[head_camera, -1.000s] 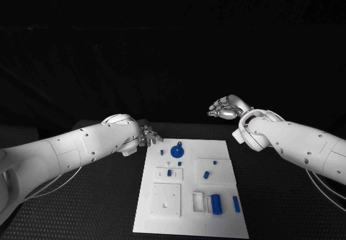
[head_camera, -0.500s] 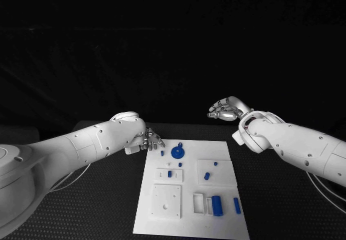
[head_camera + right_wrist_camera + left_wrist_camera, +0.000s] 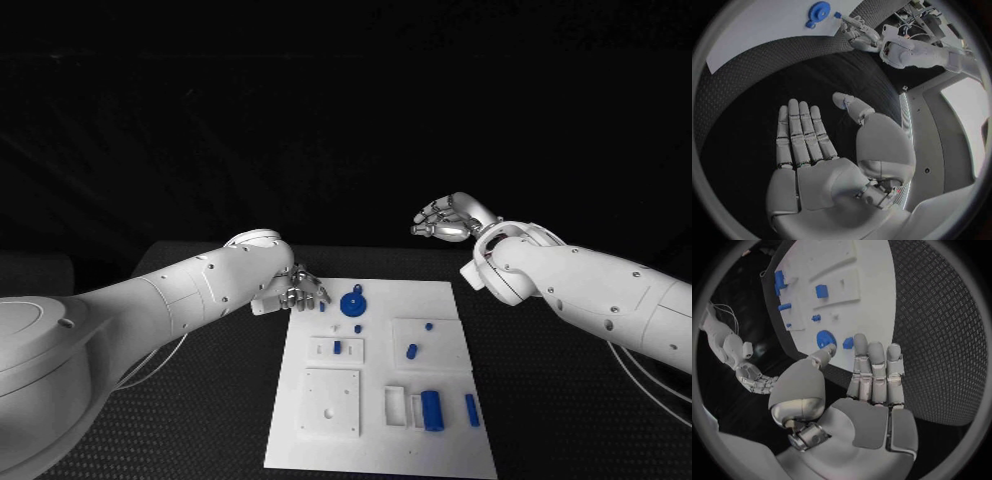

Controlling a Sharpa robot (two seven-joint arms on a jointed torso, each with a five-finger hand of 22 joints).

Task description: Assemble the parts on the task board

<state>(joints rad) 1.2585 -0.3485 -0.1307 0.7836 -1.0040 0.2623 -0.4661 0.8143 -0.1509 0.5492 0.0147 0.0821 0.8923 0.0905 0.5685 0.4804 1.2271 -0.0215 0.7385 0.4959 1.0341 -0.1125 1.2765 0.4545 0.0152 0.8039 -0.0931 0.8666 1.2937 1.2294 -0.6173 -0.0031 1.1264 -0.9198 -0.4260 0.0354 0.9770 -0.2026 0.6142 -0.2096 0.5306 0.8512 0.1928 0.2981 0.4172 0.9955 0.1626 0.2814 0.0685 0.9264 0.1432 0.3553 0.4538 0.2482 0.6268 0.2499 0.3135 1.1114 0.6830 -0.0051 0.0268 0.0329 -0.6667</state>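
Left hand (image 3: 299, 288) by task board (image 3: 447, 300), both hands open, empty, right hand (image 3: 447, 217) off-board.

The task board (image 3: 433, 440) lies mid-table (image 3: 577, 420); the left hand (image 3: 299, 288) is at its far left corner, the right hand (image 3: 447, 218) beyond its far right.

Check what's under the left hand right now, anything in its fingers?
Left hand hovers over the task board's far left corner, beside the small blue part and round blue disc. The left wrist view shows fingers straight and empty. The board directly beneath the palm is hidden.
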